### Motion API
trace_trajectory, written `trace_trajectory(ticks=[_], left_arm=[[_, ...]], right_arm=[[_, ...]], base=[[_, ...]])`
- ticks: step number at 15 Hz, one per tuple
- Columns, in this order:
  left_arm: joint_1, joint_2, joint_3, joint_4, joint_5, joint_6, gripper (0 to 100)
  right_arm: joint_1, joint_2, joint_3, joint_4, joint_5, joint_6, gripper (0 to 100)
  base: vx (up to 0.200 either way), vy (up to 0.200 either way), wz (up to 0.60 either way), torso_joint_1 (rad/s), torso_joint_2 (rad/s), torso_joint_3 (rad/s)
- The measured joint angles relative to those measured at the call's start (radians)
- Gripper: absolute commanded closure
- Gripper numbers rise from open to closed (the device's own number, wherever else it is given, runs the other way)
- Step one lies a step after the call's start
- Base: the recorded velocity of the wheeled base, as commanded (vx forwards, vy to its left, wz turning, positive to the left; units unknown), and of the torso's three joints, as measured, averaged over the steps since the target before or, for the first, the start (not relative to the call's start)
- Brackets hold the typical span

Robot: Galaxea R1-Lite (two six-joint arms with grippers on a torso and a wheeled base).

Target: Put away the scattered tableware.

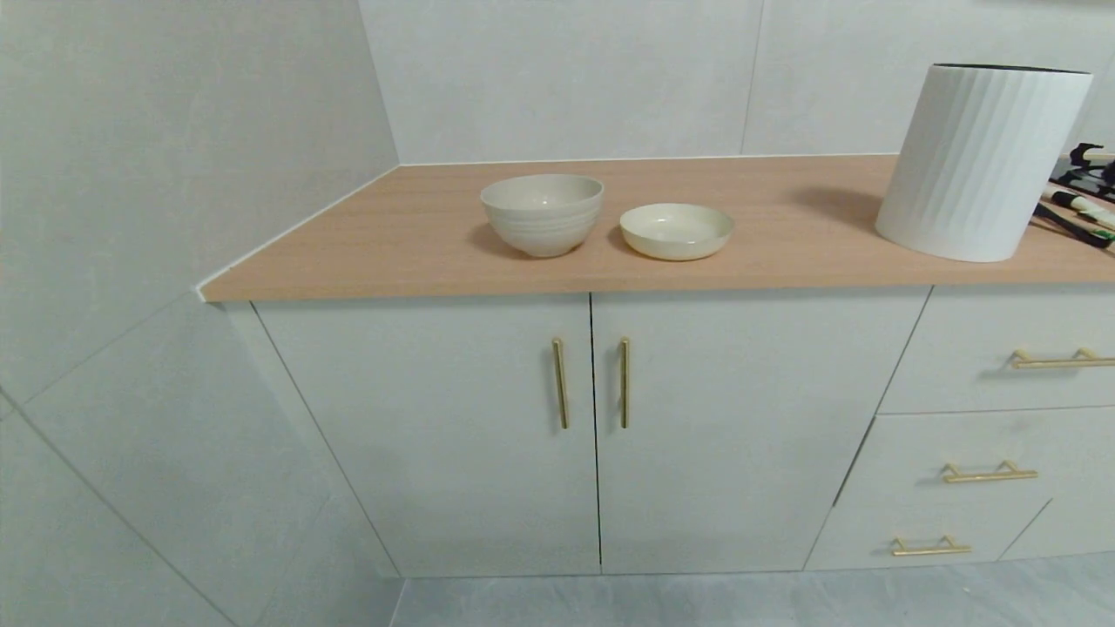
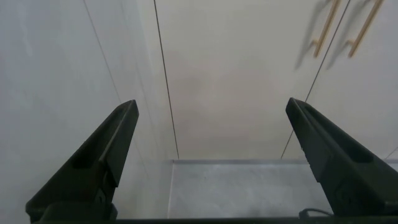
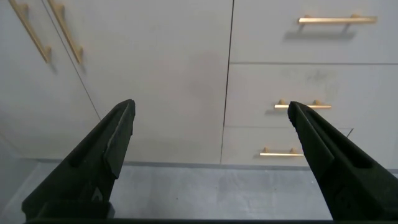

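A deep beige bowl (image 1: 542, 213) stands on the wooden countertop (image 1: 784, 252), left of centre. Right beside it rests a shallow cream dish (image 1: 677, 231); the two are apart. My left gripper (image 2: 211, 115) hangs low in front of the left cabinet door (image 2: 242, 81), fingers wide open with nothing between them. My right gripper (image 3: 211, 115) is also low, facing the cabinet front and drawers (image 3: 311, 87), open and holding nothing.
A tall white ribbed container (image 1: 980, 161) stands at the counter's right. Dark utensils (image 1: 1080, 205) lie behind it at the edge. Two cabinet doors with gold handles (image 1: 592, 383) are shut below the counter; three drawers (image 1: 984, 418) sit to the right. A tiled wall closes the left side.
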Motion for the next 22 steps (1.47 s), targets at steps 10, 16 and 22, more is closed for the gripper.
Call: trace_trajectory(ticks=[10,16,22], left_arm=[[-0.001,0.0,0.0,0.0,0.0,0.0,0],[0.0,0.0,0.0,0.0,0.0,0.0,0],[-0.001,0.0,0.0,0.0,0.0,0.004,0]], right_arm=[[0.0,0.0,0.0,0.0,-0.001,0.0,0],[0.0,0.0,0.0,0.0,-0.002,-0.004,0],[0.0,0.0,0.0,0.0,-0.003,-0.007,0]], base=[[0.0,0.0,0.0,-0.038,0.18,0.13],[0.067,0.0,0.0,0.001,0.0,0.002],[0.0,0.0,0.0,0.0,0.0,0.0]])
